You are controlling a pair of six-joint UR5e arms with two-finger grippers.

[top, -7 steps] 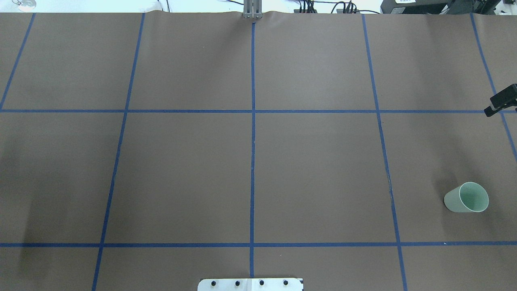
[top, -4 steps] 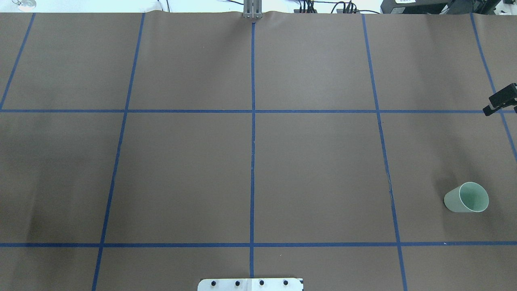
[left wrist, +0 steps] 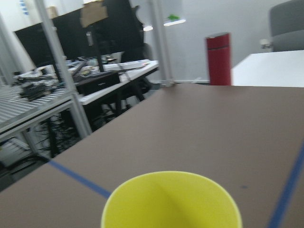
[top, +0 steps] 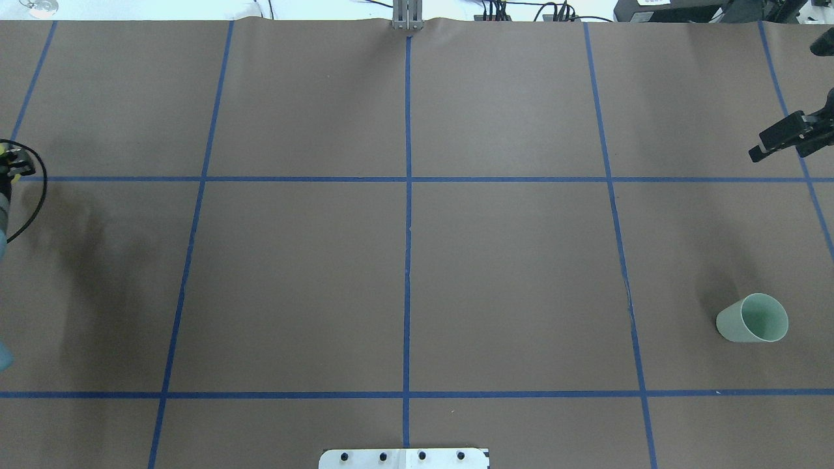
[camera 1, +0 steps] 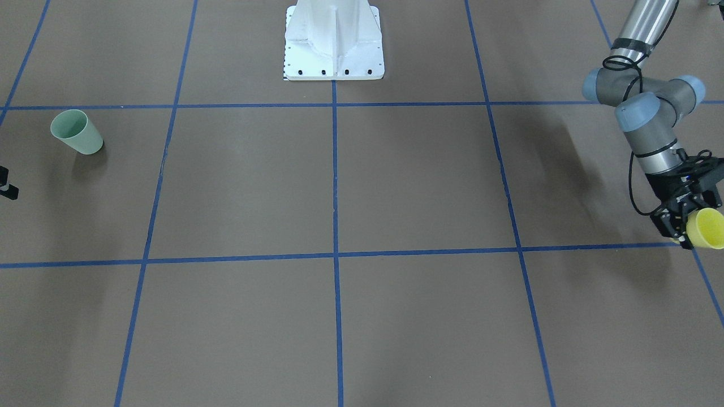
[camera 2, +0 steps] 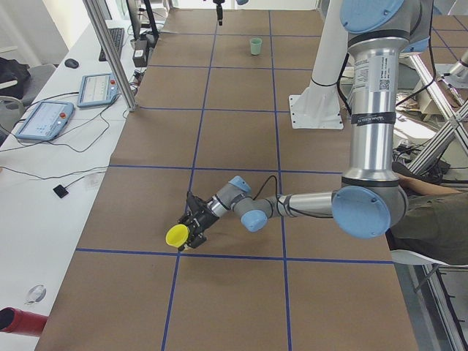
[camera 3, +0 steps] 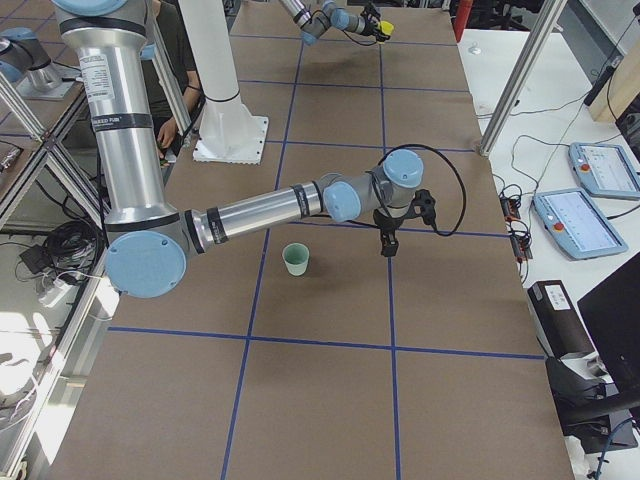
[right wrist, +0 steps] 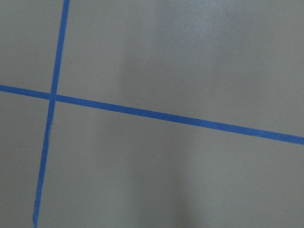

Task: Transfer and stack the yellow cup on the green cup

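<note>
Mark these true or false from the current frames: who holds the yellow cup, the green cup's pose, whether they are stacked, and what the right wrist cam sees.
1. The left gripper is shut on the small bright yellow plastic cup. True.
2. The pale mint-green plastic cup lies on its side. False: it stands upright on the table, mouth up.
3. The yellow cup is stacked on the green cup. False: they are at opposite ends of the table, the yellow one in the left gripper.
4. The right wrist camera shows only the brown table cover and blue tape lines. True: no cup is in that view, and the right gripper hangs apart from the green cup.
</note>
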